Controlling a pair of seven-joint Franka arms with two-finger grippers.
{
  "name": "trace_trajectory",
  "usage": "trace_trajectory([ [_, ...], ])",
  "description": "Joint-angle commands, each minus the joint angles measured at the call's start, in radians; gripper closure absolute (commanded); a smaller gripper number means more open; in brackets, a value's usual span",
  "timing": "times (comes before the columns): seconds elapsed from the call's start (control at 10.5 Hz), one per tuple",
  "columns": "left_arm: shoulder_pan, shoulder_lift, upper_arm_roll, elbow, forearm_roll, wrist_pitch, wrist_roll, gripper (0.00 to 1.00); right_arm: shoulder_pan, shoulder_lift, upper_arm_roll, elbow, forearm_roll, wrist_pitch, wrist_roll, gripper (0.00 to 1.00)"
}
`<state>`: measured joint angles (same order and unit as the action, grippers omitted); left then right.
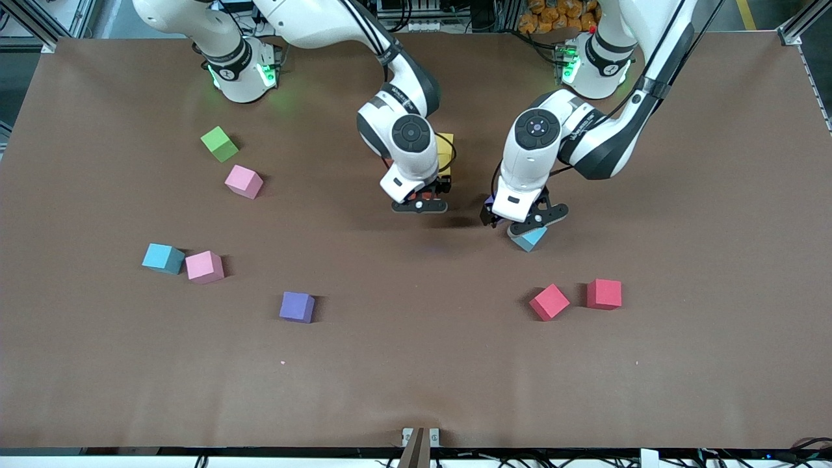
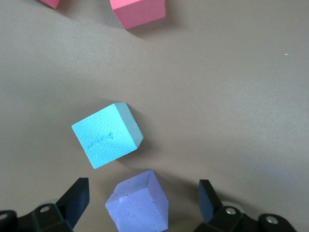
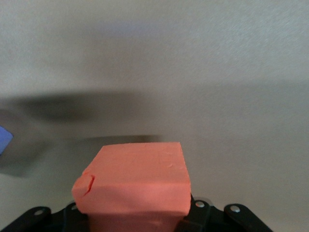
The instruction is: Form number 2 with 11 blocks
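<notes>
Right claw (image 1: 421, 198) clenched on orange block (image 3: 133, 181), left claw (image 2: 142, 200) spread around purple block (image 2: 138, 205), beside light blue block (image 2: 107, 134)

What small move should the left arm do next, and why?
Probably lower the left pincer and close it on the purple cube. Its fingers stand open on either side of that cube, with the light blue cube lying just beside it. The right pincer already holds an orange cube.

Left tool (image 2: 140, 203) spread wide, right tool (image 1: 420, 203) clamped on a block, both lowered
</notes>
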<state>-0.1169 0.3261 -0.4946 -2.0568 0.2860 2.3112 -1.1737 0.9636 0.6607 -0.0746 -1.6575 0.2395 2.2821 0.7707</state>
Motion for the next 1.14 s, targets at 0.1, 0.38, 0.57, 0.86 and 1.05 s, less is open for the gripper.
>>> trace_trajectory([
  [0.1,0.016,0.045,-0.015,-0.003,-0.134,-0.004,-0.013,0.0,0.017,0.057,-0.008,0.063,0.011,0.01,0.034,0.74],
  [0.38,0.016,0.079,-0.019,-0.026,-0.139,-0.003,-0.154,0.0,0.038,0.108,-0.008,0.122,0.006,0.014,0.062,0.74],
  [0.57,0.016,0.076,-0.036,-0.037,-0.139,-0.004,-0.223,0.0,0.052,0.131,-0.008,0.128,0.006,0.043,0.07,0.74],
  [0.86,0.016,0.077,-0.038,-0.068,-0.137,-0.003,-0.268,0.0,0.061,0.137,-0.008,0.128,-0.005,0.056,0.073,0.74],
  [1.05,0.016,0.077,-0.041,-0.078,-0.139,-0.001,-0.3,0.0,0.066,0.135,-0.011,0.124,-0.012,0.048,0.071,0.74],
])
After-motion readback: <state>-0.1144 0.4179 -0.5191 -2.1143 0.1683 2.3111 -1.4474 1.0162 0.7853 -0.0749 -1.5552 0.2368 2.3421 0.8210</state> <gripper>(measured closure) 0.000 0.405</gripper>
